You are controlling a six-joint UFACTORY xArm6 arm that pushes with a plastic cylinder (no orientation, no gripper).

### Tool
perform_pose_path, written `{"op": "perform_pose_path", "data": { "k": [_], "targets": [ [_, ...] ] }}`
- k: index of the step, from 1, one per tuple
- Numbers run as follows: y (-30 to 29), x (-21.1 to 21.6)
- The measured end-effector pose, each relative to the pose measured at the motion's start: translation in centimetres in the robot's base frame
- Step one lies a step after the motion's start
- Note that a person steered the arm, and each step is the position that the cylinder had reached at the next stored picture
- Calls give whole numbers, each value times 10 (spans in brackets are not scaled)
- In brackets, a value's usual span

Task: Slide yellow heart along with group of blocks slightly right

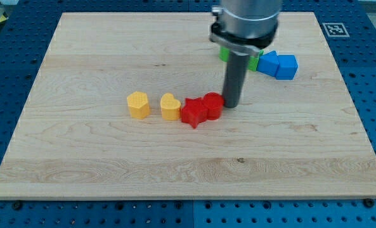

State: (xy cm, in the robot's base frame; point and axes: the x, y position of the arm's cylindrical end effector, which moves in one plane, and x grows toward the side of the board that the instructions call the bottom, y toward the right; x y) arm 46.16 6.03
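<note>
The yellow heart (170, 106) sits left of centre on the wooden board (111, 164). It touches a red star block (193, 112), which touches a red round block (212, 105) on its right. A yellow hexagon block (137, 104) stands apart to the heart's left. My tip (231, 105) is down on the board, just right of the red round block and touching or nearly touching it.
Blue blocks (279, 65) lie at the view's upper right, with a green block (224, 54) partly hidden behind the arm's body (246, 22). A marker tag (334, 28) sits at the board's top right corner.
</note>
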Motion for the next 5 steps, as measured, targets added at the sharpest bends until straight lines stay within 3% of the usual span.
{"op": "perform_pose_path", "data": {
  "k": [4, 5],
  "targets": [
    [-43, -4],
    [-56, -34]
  ]
}}
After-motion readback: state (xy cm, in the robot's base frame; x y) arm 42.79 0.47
